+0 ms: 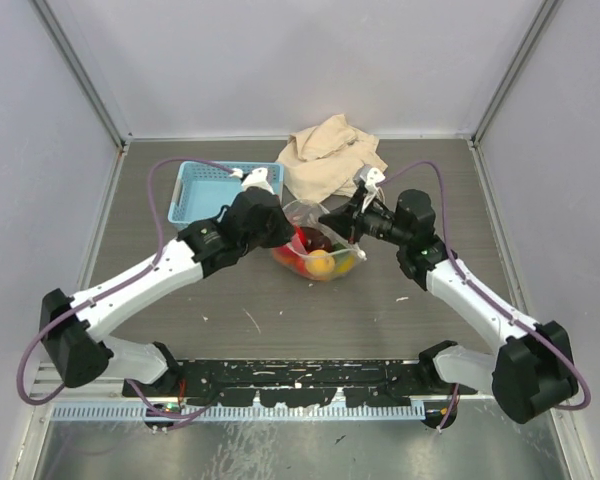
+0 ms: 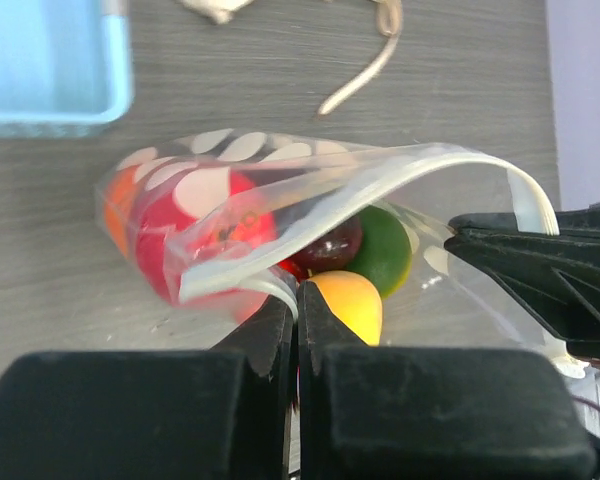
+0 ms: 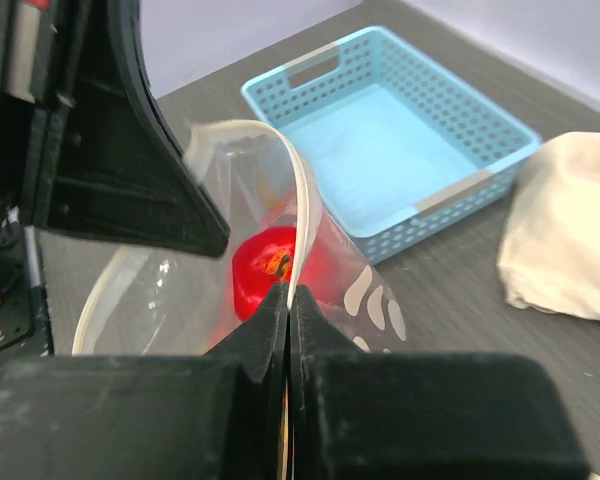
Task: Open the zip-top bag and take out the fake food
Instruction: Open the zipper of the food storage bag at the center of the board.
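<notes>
While the left hand (image 2: 297, 300) clenches one lip of the zip-top bag (image 2: 310, 190) and the right hand (image 3: 287, 300) clenches the opposite lip, the mouth gapes between them, with the fake food (image 2: 348, 302) inside, just past the left hand.

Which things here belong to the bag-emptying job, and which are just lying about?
Job: zip-top bag, its mouth pinched by left tool and right tool; fake food inside.
Lying about: blue basket; beige cloth bag.
</notes>
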Motion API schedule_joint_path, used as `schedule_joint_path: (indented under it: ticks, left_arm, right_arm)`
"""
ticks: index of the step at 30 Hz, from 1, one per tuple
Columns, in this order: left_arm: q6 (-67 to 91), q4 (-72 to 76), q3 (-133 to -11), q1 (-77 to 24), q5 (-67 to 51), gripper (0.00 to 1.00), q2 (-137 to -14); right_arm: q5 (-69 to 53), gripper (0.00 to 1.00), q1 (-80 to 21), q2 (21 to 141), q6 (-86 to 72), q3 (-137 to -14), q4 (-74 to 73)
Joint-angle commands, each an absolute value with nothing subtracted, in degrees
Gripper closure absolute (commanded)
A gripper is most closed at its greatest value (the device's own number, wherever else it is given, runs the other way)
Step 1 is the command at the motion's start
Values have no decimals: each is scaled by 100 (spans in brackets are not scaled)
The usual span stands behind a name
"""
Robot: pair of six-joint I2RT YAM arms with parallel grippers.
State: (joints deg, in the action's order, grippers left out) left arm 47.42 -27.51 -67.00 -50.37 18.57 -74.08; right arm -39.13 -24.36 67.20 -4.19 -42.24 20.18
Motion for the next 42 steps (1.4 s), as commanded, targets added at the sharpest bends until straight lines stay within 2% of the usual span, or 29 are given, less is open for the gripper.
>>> schedule_joint_path:
  ticks: [1,5,10,19,23,27,31,37,42]
  left_arm:
    - [3828,-1964,-7562,-4904,359,100,-8118]
    - [3548,-1853,-7821,-4774,153,100,-8545]
    - [3569,-1212,-7255,-4206,-306,100,-8724]
    - [3459,-1021,-6234,-3789,-716,87,-8608]
    - [3457,-1123,-5798,-3785,-701,67,-8266]
    - [3411,-1125,-5292,-3781,-715,38,-7431]
    - [3345,-877,-4616,-3778,-685,23,-6283]
    - [3883,-128,-4093,-3834,-1703,22,-5258]
    - [3860,214,-4193,-5031,-744,24,-5307]
  right_arm:
    - [-3498,99,-2149,6084,-482,-4727,1895]
    - [-3062,99,-2103,5641,-394,-4849,1501]
    - [-2995,99,-2099,5486,-396,-4464,1541]
    - [-3645,99,-2112,6100,-1081,-3280,2506]
    - [-3860,99,-2214,6030,-1221,-3030,2723]
    - [-4309,99,-2283,5962,-1304,-2890,3002]
    - [-4520,99,-2296,6036,-1444,-2749,3335]
    - [-4654,99,-2378,6308,-1622,-2725,3590]
    - [-4642,99,-2491,6462,-1790,-2698,3852]
